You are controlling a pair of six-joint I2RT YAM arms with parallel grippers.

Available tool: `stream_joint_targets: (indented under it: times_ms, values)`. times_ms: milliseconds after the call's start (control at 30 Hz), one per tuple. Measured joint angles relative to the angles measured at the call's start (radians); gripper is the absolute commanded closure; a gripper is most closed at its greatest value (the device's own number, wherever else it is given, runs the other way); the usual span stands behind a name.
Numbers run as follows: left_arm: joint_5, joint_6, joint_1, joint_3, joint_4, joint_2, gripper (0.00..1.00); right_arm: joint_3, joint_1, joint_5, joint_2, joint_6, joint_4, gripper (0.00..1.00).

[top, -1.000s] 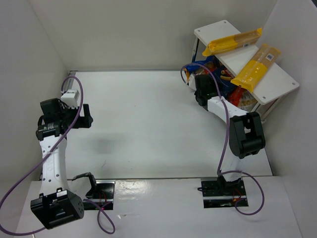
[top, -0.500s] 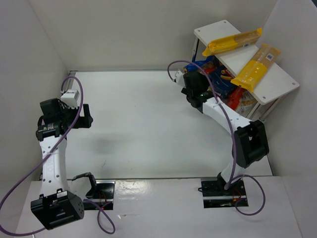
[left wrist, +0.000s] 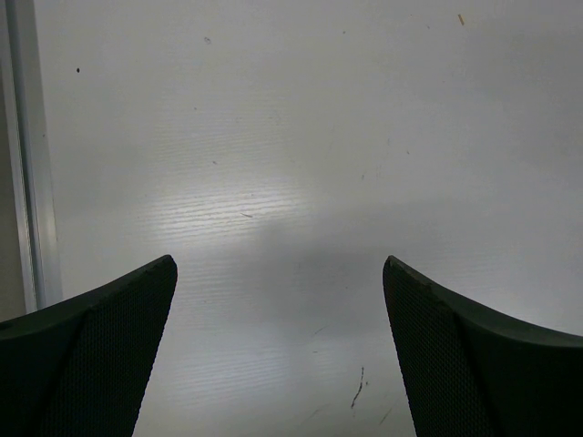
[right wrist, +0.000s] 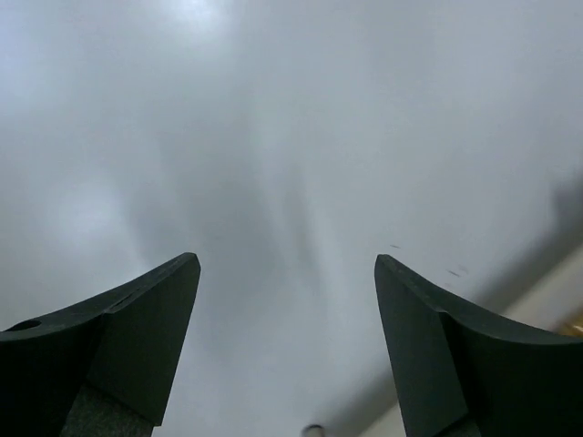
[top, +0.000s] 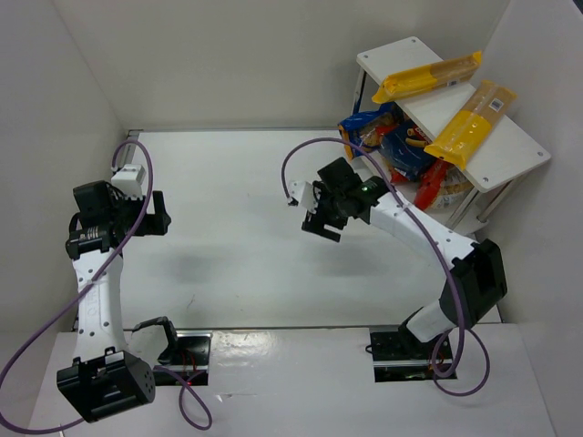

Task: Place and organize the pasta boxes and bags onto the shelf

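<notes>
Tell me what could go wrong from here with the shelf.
1. The yellow bag lies slanted on the top board of the shelf, with its end reaching over the near edge, so it may slide off.
2. The blue boxes on the lower tier sit piled crooked, one poking out. A reach by the right gripper could spill them.

right gripper (top: 310, 211) backed out of lower tier of white two-tier shelf (top: 510, 150), now over mid white table (top: 228, 246), dark blue cardboard pasta boxes (top: 387, 137) uncovered, right elbow swung outward
</notes>
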Motion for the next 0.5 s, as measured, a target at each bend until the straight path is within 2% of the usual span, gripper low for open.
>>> stream_joint_targets:
  times_ms: [133,267,500]
  values:
    - [-0.003,0.0,0.007,0.0,0.0,0.0,0.01,-0.069,-0.045,-0.215,-0.063,0.032,-0.067,0.02]
    - [-0.007,0.0,0.009,0.0,0.001,0.0,0.01,-0.172,-0.161,-0.368,-0.15,0.08,-0.097,0.02]
    - [-0.011,0.0,0.018,0.0,0.001,0.02,0.01,-0.227,-0.279,-0.448,-0.227,0.12,-0.102,0.02]
